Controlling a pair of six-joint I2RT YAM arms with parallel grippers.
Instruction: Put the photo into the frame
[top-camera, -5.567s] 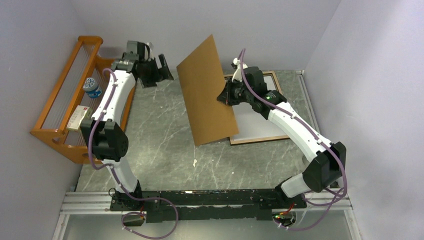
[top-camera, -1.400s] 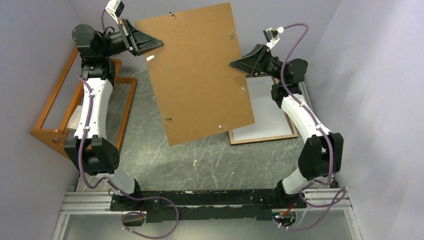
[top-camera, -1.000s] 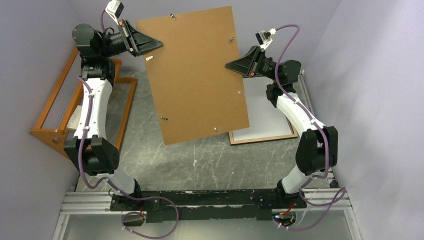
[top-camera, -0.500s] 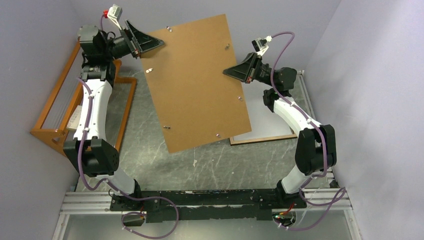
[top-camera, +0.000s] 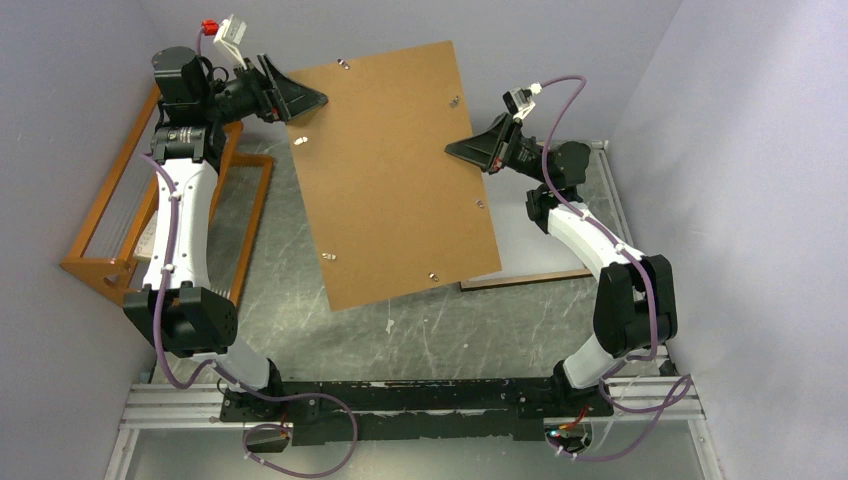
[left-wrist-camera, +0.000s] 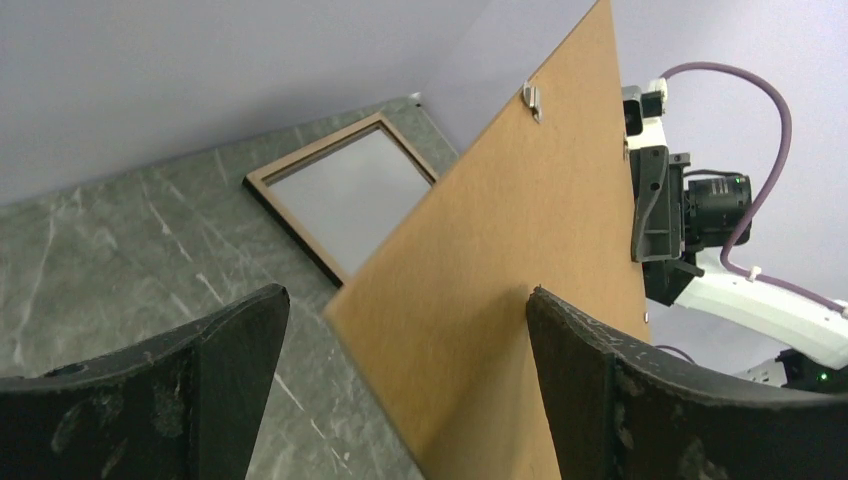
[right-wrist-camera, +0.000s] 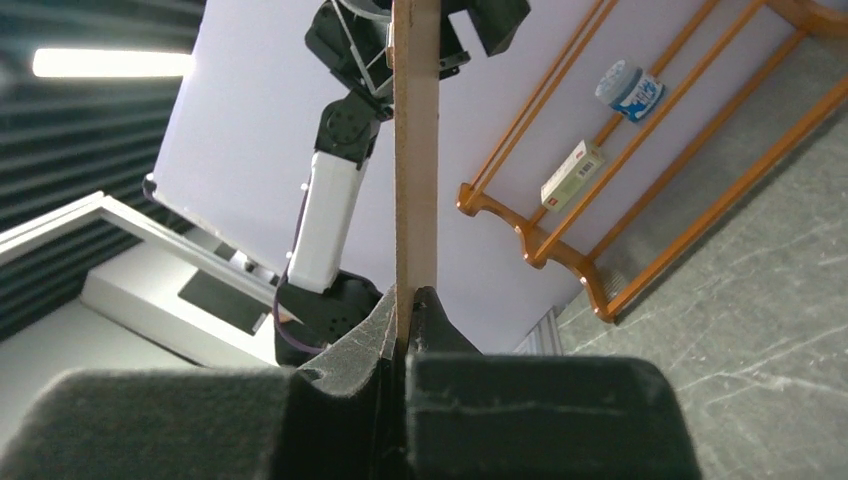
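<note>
**While the right gripper clamps the backing board, the frame lies flat below**

Where its two fingers meet, the right gripper is pressed tight on the right-hand edge of the flat brown backing board. It holds the board tilted, well above the table, with the side that carries small metal clips turned towards the top camera. The left gripper stands at the board's far left corner with its jaws spread wide and nothing in them. Its wrist view shows the board's edge in the gap between the fingers, and I cannot tell whether either finger touches it.

Under the raised board and to its right, the frame lies flat on the marbled grey table with its brown wooden back up. In the top view the board covers part of it. A pale sheet lies inside the rails, seemingly the photo with its white back up.

At the table's left edge, against the wall, stands an orange wooden rack. It holds a small blue-and-white jar and a little box.
</note>
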